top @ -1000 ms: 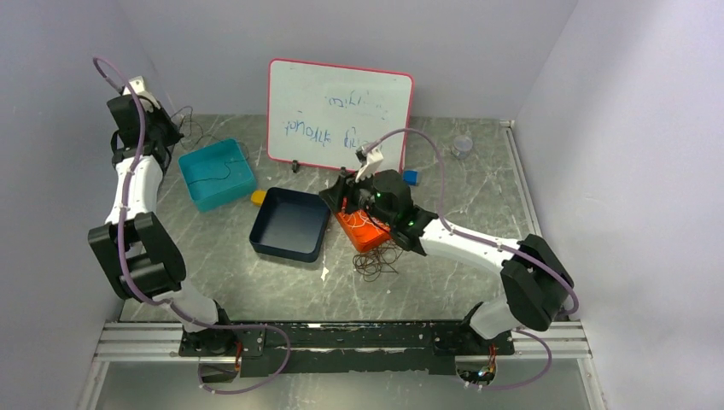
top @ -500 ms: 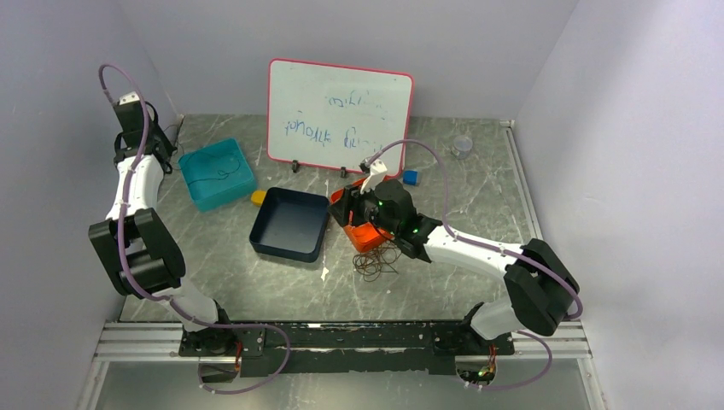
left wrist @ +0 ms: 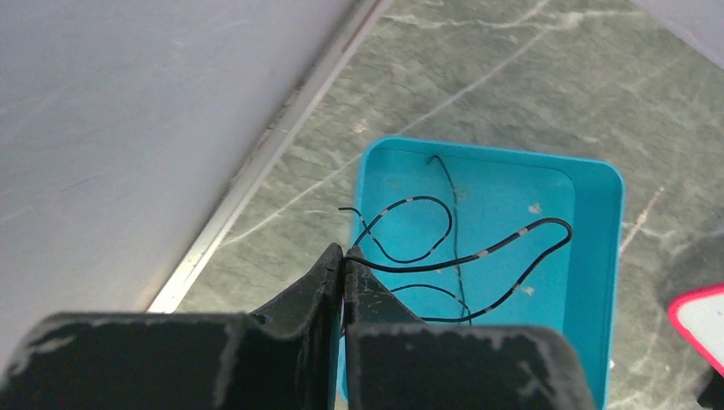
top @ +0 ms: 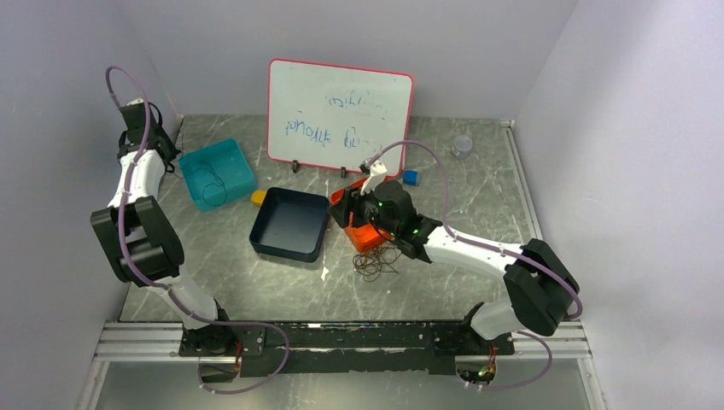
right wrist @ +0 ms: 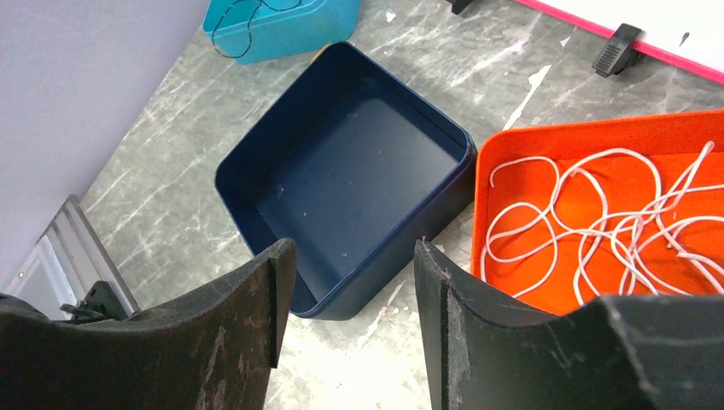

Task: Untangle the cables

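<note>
Within the teal bin (left wrist: 529, 184), looped across its floor: black cable (left wrist: 478, 254), one strand pinched in the fully closed left gripper (left wrist: 344, 256). White cables (right wrist: 598, 226) heaped in the orange tray (right wrist: 546, 141); brown cables (top: 378, 260) tangled on the table (top: 256, 282) beside it. Right gripper (right wrist: 350, 256) half-spread, empty, above the orange tray's edge. Likely trouble: lifting away unreleased, dragging the black strand out over the rim.
</note>
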